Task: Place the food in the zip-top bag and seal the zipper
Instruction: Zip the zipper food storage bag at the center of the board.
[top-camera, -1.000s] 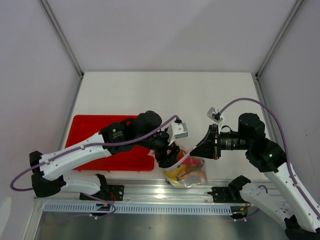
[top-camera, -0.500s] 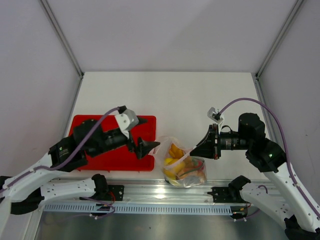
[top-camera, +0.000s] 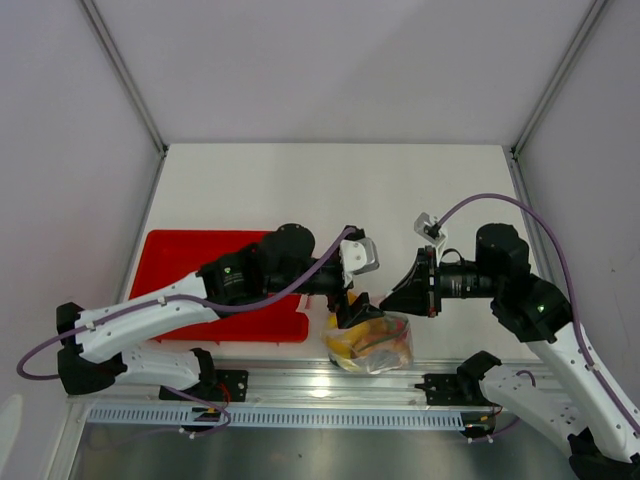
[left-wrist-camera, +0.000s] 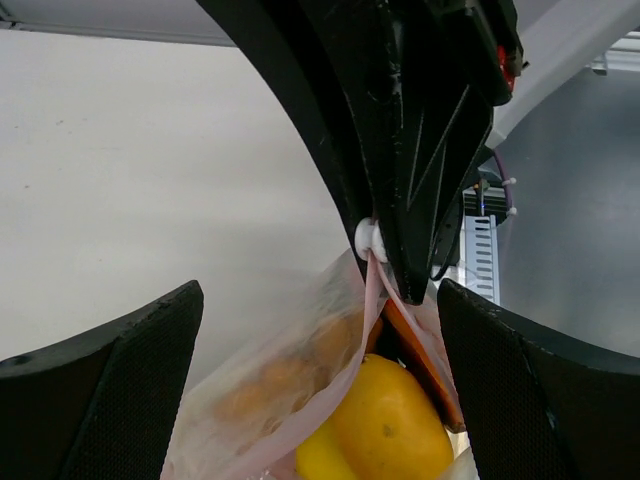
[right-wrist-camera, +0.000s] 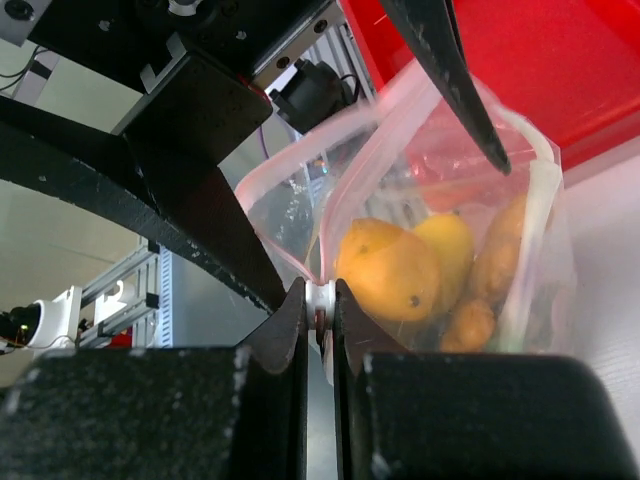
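Two robot arms meet over a clear zip-top bag (top-camera: 388, 347) at the table's (top-camera: 330, 190) near edge.
The right gripper (right-wrist-camera: 320, 310) pinches the pink zipper (right-wrist-camera: 283, 262), holding the mouth up. The left gripper (left-wrist-camera: 320, 400) is spread wide and grasps nothing, one finger on either side of the mouth. A yellow lemon (right-wrist-camera: 385, 270) lies inside the bag. A red tray (top-camera: 180, 270) sits just to its left.

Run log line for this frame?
left end effector: open, at bag mouth | right end effector: shut on bag rim | bag: food inside, zipper unsealed | tray: left of bag
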